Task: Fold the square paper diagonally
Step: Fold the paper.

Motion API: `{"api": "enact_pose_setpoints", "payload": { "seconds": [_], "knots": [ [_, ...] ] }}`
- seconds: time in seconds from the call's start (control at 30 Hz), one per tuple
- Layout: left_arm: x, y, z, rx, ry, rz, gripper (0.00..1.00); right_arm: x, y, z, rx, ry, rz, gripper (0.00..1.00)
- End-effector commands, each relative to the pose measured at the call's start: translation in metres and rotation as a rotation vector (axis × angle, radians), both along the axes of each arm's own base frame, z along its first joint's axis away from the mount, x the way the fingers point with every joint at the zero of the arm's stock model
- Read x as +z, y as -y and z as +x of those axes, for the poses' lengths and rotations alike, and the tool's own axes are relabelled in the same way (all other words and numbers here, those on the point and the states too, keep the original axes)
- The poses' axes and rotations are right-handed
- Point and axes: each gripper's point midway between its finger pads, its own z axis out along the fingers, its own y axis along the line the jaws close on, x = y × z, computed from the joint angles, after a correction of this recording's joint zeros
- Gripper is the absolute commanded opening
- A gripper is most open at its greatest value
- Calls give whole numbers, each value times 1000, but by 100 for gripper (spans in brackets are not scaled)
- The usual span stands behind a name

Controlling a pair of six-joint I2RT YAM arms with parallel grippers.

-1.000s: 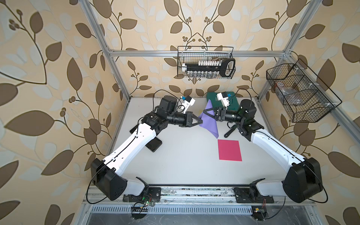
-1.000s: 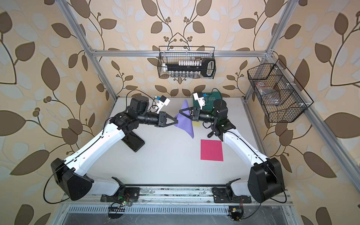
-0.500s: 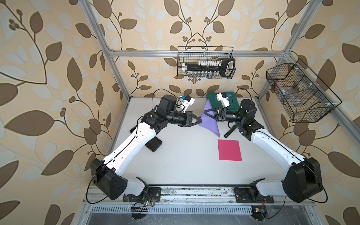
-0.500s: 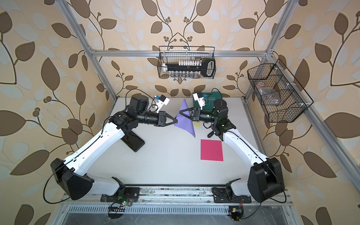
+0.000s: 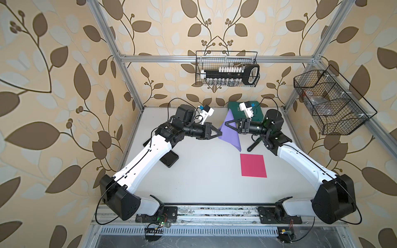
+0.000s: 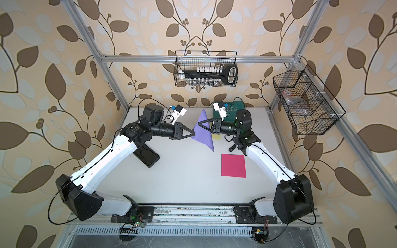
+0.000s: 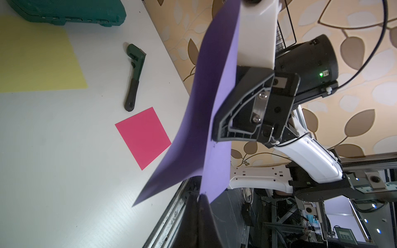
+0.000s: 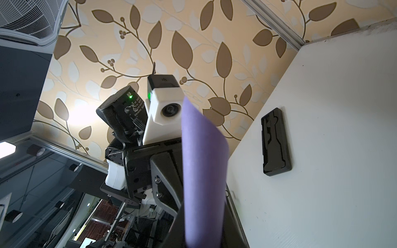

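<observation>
A purple square paper point(image 5: 231, 133) point(image 6: 204, 134) hangs in the air above the far middle of the table, bent along its length and tilted. My left gripper point(image 5: 221, 133) point(image 6: 194, 134) is shut on one of its corners; in the left wrist view the paper point(image 7: 206, 107) rises from the pinched tips point(image 7: 200, 195). From the opposite side my right gripper point(image 5: 225, 124) point(image 6: 198, 124) reaches in, part open around the sheet higher up. In the right wrist view the curved paper point(image 8: 203, 171) runs between that gripper's dark fingers point(image 8: 204, 236).
A pink paper square point(image 5: 253, 165) lies flat on the table right of centre. A yellow sheet point(image 7: 36, 58), a green case point(image 5: 258, 113) and a green wrench point(image 5: 255, 144) lie at the back right. A black tray point(image 5: 169, 160) lies under the left arm. Wire baskets point(image 5: 226, 68) hang on the walls.
</observation>
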Motion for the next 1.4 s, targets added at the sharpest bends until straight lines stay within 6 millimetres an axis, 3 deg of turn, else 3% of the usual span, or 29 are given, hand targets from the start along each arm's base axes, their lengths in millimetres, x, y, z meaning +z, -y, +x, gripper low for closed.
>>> {"api": "enact_pose_setpoints", "payload": {
  "seconds": [0.0, 0.53, 0.73, 0.87, 1.0, 1.1, 1.2, 1.37],
  "knots": [
    [7, -8, 6, 22, 56, 3, 0, 21, 3, -8, 14, 65, 12, 19],
    [4, -9, 7, 15, 44, -4, 0, 18, 3, -9, 22, 55, 7, 15],
    [9, -14, 4, 8, 67, 0, 28, 17, 8, -7, -25, 122, -69, 14],
    [20, -40, 9, 31, 53, -63, 43, 29, 10, -15, 13, 202, -103, 14],
    [37, -58, 0, -6, 177, -107, 50, 42, 7, -35, 115, 281, -109, 14],
    [54, -57, -18, -76, 304, -173, 54, 49, 5, -46, 186, 316, -104, 14],
    [67, -57, -27, -93, 372, -223, 66, 49, 4, -52, 244, 328, -92, 14],
    [69, -43, -38, -158, 414, -221, 70, 47, 2, -56, 276, 355, -95, 14]
  ]
}}
